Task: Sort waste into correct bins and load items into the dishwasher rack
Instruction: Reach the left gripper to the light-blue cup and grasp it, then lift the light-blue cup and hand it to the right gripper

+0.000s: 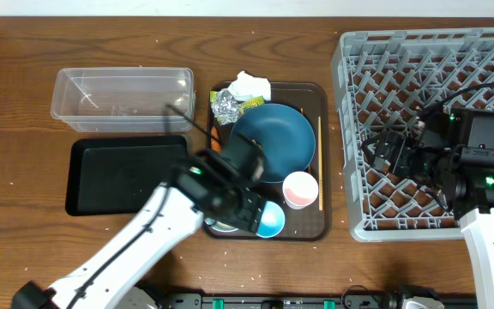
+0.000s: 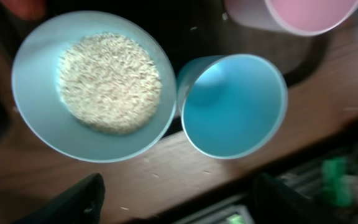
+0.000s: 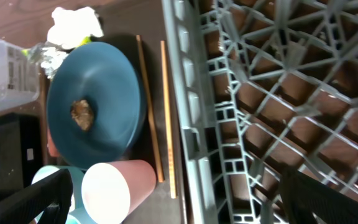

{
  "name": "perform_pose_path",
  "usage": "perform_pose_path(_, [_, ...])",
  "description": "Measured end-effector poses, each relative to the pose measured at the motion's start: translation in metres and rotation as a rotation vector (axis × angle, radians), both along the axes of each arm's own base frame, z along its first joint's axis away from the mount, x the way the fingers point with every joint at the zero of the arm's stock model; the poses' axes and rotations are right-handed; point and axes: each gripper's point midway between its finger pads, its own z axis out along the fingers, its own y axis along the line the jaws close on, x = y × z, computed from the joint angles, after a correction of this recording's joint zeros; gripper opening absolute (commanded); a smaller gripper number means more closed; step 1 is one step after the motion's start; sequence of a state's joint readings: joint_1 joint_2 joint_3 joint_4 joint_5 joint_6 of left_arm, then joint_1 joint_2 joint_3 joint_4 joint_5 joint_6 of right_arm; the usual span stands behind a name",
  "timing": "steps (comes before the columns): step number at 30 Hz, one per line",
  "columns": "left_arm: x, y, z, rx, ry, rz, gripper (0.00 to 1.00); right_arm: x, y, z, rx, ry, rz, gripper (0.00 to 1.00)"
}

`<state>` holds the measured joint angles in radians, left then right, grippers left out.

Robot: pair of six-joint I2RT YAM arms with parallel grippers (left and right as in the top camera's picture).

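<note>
Spread wide, the left end effector (image 2: 179, 206) hangs directly over the small light-blue bowl (image 2: 232, 106), just beside the rice-filled white bowl (image 2: 95, 84), seemingly far nearer than the right arm (image 1: 480, 184).

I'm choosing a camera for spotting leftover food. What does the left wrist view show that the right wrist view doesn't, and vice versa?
Only the left wrist view shows the loose white rice, heaped in a pale bowl, and the empty inside of the small light-blue bowl. Only the right wrist view shows the brown food lump on the dark-blue plate, the chopsticks, the crumpled white tissue and the dishwasher rack. Both show the pink-and-white cup.
</note>
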<state>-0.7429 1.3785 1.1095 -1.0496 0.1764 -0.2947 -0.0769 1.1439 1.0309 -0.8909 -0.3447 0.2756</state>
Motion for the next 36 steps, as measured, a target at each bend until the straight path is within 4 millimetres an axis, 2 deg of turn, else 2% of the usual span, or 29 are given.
perform_pose_path(6, [0.017, -0.023, -0.020, 0.058, -0.093, -0.048, 0.70, -0.005, 0.000, -0.003, 0.003, 0.025, -0.005, 0.99])
perform_pose_path(8, [0.020, -0.027, -0.030, 0.077, -0.093, -0.055, 0.64, -0.005, 0.000, -0.003, 0.003, 0.029, -0.006, 0.99])
perform_pose_path(11, [0.020, -0.028, -0.045, 0.116, -0.065, -0.064, 0.41, -0.006, 0.000, -0.004, 0.003, 0.032, -0.006, 0.99])
perform_pose_path(14, [0.020, -0.025, -0.059, 0.158, -0.035, -0.063, 0.28, -0.007, 0.000, -0.004, 0.003, 0.037, -0.006, 0.99])
perform_pose_path(15, [0.019, -0.025, -0.063, 0.168, -0.026, -0.061, 0.20, -0.008, 0.000, -0.005, 0.003, 0.040, -0.006, 0.99])
perform_pose_path(16, [0.019, -0.024, -0.065, 0.174, -0.021, -0.063, 0.06, -0.008, 0.000, -0.005, 0.003, 0.042, -0.006, 0.99])
perform_pose_path(20, [0.020, -0.024, -0.069, 0.183, -0.017, -0.063, 0.06, -0.008, 0.000, -0.005, 0.003, 0.043, -0.006, 0.99])
perform_pose_path(24, [0.010, -0.013, -0.066, 0.220, 0.014, -0.066, 0.06, -0.008, 0.000, -0.005, 0.003, 0.042, -0.006, 0.99])
perform_pose_path(27, [0.002, -0.001, -0.046, 0.222, 0.017, -0.062, 0.06, -0.008, 0.000, -0.005, 0.003, 0.043, -0.006, 0.99])
perform_pose_path(29, [0.006, 0.003, -0.024, 0.173, -0.029, -0.037, 0.06, -0.008, 0.000, -0.005, 0.003, 0.043, -0.006, 0.99])
perform_pose_path(32, [0.025, 0.009, 0.020, 0.039, -0.151, 0.049, 0.06, -0.008, 0.001, -0.005, 0.007, 0.041, -0.003, 0.96])
perform_pose_path(35, [0.047, 0.017, 0.069, -0.170, -0.265, 0.159, 0.06, -0.007, 0.011, 0.000, 0.054, 0.023, 0.040, 0.84])
perform_pose_path(36, [0.051, 0.019, 0.080, -0.222, -0.286, 0.179, 0.06, -0.007, 0.014, 0.002, 0.065, 0.013, 0.059, 0.81])
